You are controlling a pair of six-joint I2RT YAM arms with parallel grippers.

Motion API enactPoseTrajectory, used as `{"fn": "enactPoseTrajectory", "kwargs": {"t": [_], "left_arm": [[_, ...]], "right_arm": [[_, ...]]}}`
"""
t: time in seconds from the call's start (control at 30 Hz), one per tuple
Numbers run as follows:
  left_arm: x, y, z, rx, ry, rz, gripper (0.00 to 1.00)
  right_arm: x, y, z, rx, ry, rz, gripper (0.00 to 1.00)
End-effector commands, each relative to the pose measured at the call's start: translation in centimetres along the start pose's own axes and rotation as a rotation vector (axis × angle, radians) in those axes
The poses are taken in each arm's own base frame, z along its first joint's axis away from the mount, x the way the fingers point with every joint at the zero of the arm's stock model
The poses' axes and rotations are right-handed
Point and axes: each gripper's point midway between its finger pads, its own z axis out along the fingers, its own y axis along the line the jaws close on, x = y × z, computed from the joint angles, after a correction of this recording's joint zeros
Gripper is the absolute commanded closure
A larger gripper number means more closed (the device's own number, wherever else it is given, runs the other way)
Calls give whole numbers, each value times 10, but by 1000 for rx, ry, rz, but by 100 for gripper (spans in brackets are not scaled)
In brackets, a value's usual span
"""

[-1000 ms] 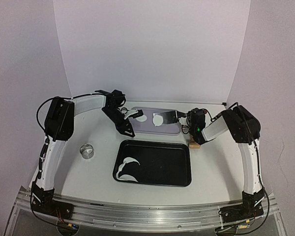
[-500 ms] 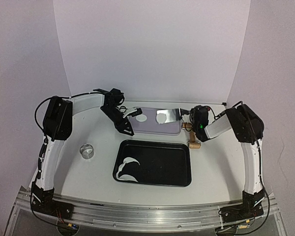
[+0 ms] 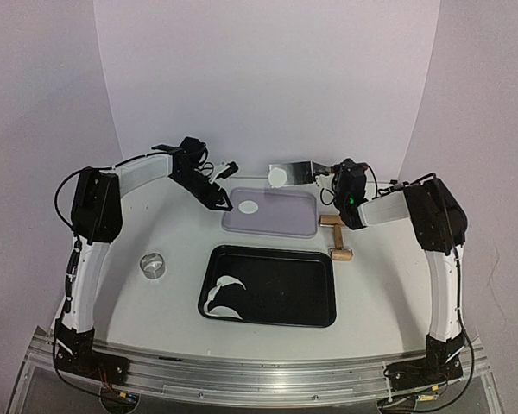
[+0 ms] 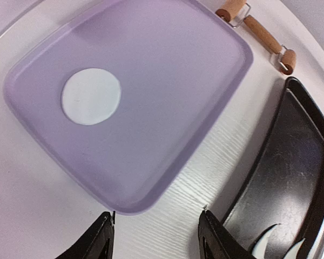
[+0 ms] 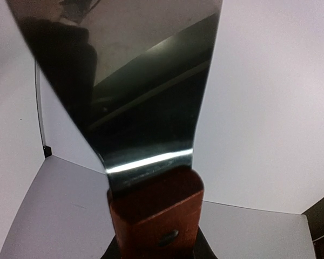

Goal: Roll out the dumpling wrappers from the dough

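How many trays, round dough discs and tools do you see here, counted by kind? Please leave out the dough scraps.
2 trays: purple tray, black tray
2 dumpling wrappers
1 rolling pin
1 metal ring cutter
1 spatula
Total: 7

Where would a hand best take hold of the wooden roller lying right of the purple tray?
The roller lies flat on the table, so come from above and close across its straight middle handle; both ends are drums in wire brackets, likely to spin.
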Motion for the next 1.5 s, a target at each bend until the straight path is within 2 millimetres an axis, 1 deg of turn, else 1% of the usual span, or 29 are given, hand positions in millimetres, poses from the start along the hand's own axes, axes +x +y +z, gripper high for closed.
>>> {"fn": "enactPoseTrajectory", "kwargs": {"t": [0.0, 0.07, 0.1, 0.13, 0.17, 0.23, 0.3, 0.37, 0.43, 0.5, 0.57, 0.63, 0.7, 0.83, 0.87, 0.97, 1.03, 1.13, 1.2, 1.27, 1.37, 1.43, 1.47], "left_arm": [[-27, 27, -19, -176, -71, -75, 44], [-22, 44, -16, -239, -63, -131, 43], [-20, 52, -13, -267, -64, -163, 43], [-19, 58, -11, -289, -68, -189, 42], [-17, 64, -8, -310, -79, -222, 42], [-15, 73, -2, -339, -107, -282, 41], [-8, 83, 8, -351, -116, -357, 40], [-3, 86, 16, -342, -112, -413, 39], [11, 89, 29, -338, -90, -477, 39], [23, 89, 40, -319, -76, -525, 39], [35, 85, 51, -294, -55, -566, 40], [44, 86, 59, -284, -41, -595, 40], [48, 86, 63, -279, -35, -606, 41], [55, 83, 73, -250, -22, -642, 42], [57, 81, 76, -241, -17, -653, 43], [66, 75, 81, -215, -4, -700, 46], [70, 72, 82, -200, 0, -744, 51], [73, 63, 80, -165, 0, -807, 60], [76, 58, 77, -151, 0, -839, 67], [79, 54, 75, -148, 3, -860, 76], [86, 51, 72, -137, 9, -907, 87], [89, 49, 72, -123, 11, -925, 91], [90, 48, 72, -119, 13, -931, 93]], "right_arm": [[2, -18, -15, 57, 4, -198, 100], [-16, 15, -26, 10, -39, -251, 100], [-21, 24, -30, -2, -46, -267, 100], [-24, 26, -31, -1, -46, -268, 100], [-28, 25, -33, 1, -45, -267, 100], [-33, 13, -34, 18, -48, -246, 100], [-30, 0, -32, 28, -33, -222, 100], [-27, -9, -31, 33, -24, -210, 100], [-23, -18, -30, 38, -15, -197, 100], [-19, -24, -29, 43, -9, -187, 100], [-17, -24, -28, 40, -6, -185, 100], [-12, -20, -26, 28, 2, -189, 100], [-6, -15, -22, 10, 15, -193, 100], [15, -1, -7, -67, 68, -197, 100], [18, 2, -6, -87, 74, -198, 100], [23, 1, -2, -105, 86, -189, 100], [22, 4, -2, -115, 86, -187, 100], [22, 13, -3, -143, 91, -195, 100], [22, 16, -2, -159, 97, -198, 100], [22, 15, 0, -166, 102, -196, 100], [23, 2, 5, -152, 113, -179, 100], [27, -18, 10, -123, 127, -156, 100], [29, -31, 13, -102, 136, -135, 100]]}}
